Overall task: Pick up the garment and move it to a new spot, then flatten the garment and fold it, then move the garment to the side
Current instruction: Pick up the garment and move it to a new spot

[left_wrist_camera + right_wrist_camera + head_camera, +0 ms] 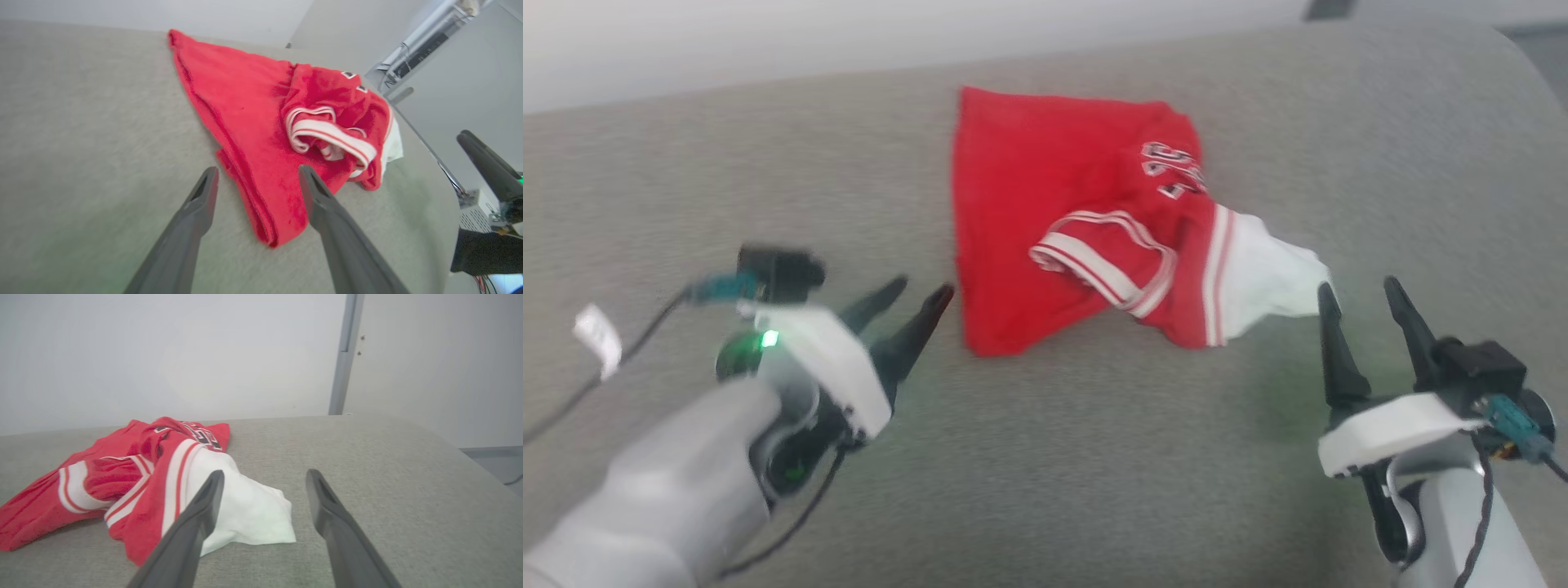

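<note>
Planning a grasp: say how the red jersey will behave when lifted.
The red jersey lies bunched in soft folds, so it will likely droop. It looks thin, probably light. Pushed on the grey fabric surface, it may wrinkle.

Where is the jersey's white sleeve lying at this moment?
In the head view, the white sleeve lies at the garment's right end on the grey surface, beside the open right gripper.

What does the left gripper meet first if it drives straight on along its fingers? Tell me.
Most likely the garment: the open left gripper points at its near red edge, which lies between the fingers in the left wrist view. Height is unclear, so it could skim over.
</note>
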{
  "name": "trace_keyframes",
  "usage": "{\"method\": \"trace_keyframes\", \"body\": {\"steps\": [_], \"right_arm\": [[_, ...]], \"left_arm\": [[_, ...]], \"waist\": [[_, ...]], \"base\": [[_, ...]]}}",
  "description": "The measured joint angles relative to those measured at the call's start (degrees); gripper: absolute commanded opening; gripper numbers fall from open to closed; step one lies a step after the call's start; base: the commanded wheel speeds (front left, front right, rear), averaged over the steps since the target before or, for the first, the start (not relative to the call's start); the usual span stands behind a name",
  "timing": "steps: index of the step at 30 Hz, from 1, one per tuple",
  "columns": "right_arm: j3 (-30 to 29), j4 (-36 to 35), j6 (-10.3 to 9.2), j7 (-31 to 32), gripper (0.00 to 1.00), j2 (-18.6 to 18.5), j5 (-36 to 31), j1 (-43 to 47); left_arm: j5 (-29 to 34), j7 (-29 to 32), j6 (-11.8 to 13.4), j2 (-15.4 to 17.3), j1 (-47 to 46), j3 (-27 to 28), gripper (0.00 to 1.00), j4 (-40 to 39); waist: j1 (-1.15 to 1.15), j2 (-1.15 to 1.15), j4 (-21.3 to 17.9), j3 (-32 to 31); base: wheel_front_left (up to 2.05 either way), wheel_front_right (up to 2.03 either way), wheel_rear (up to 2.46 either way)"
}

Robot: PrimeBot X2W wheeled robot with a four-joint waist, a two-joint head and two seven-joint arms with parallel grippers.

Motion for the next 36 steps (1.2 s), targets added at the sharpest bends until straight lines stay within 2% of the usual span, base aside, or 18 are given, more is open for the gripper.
{"method": "trace_keyframes", "body": {"steps": [6,12,15,19,23,26,31,36], "right_arm": [[-3.2,0.0,0.00,0.0,1.00,-1.4,-0.6,3.1],[-5.8,-0.3,0.00,0.0,1.00,-3.1,-1.2,7.6],[-6.5,-0.5,0.00,0.0,1.00,-3.8,-1.3,9.8],[-7.2,-0.8,0.00,0.0,1.00,-4.4,-1.3,11.0],[-7.7,-1.3,0.00,0.0,1.00,-4.8,-1.1,11.2],[-8.0,-1.9,0.00,0.0,1.00,-5.2,-0.8,11.2],[-8.0,-3.2,0.00,0.0,1.00,-5.9,0.0,10.8],[-7.4,-3.2,0.00,0.0,1.00,-6.0,0.2,10.9]], "left_arm": [[-2.1,-3.4,0.0,-0.8,8.5,4.7,1.00,2.0],[1.8,-3.6,0.0,-1.5,16.9,16.7,1.00,1.5],[7.0,-3.6,0.0,-1.3,21.7,22.5,1.00,1.0],[16.4,-3.6,0.0,-1.5,27.4,34.1,1.00,-0.2],[29.9,-3.6,1.7,-3.3,34.4,45.7,1.00,-5.5],[40.3,-3.6,2.4,-5.9,39.6,52.8,1.00,-12.0],[54.9,-3.6,3.2,-10.6,46.1,61.2,1.00,-20.8],[61.5,-3.6,1.6,-15.0,50.2,65.1,1.00,-22.4]], "waist": [[0.00,0.00,6.3,-2.8],[0.00,0.00,11.6,-5.4],[0.00,0.00,13.1,-7.2],[0.00,0.00,14.0,-9.1],[0.00,0.00,13.5,-10.0],[0.00,0.00,12.8,-10.5],[0.00,0.00,12.2,-10.9],[0.00,0.00,12.1,-10.7]], "base": [[0.00,0.00,0.00],[0.00,0.00,0.00],[0.00,0.00,0.00],[0.00,0.00,0.00],[0.00,0.00,0.00],[0.00,0.00,0.00],[0.00,0.00,0.00],[0.00,0.00,0.00]]}}
